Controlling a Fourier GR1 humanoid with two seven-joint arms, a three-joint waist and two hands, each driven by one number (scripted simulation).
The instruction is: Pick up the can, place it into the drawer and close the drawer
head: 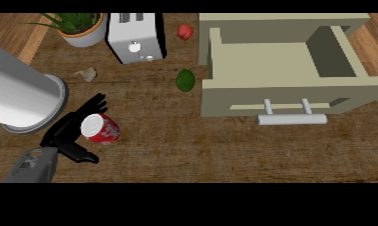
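At the far left a large grey canister is filling the 9 o'clock edge, and a potted plant [77,27] is standing at 11 o'clock with a toaster [136,37] just beside it. Below them, at about 8 o'clock, the left hand [70,130] is being held open round the can [101,129]: fingers are stretched out past it at its upper left and the thumb is lying under it, but the can is not yet being held and is standing upright, with its pale top facing up-left. It is not yet being lifted off the wooden surface [184,145]. A small pale object [86,74] is lying at 10 o'clock.

Towards the centre a green item [185,80] is lying close to the drawer's front left corner, with a red item [184,31] at 12 o'clock. The drawer [280,60] is standing open from 1 to 3 o'clock, its handle [291,119] facing the near edge. The right hand is not being shown.

The can is standing well apart from the drawer, so a long sweep is being called for. The can could be slipped from the grasp, the green item could be knocked, or the can could be caught on the drawer's front wall if kept too low
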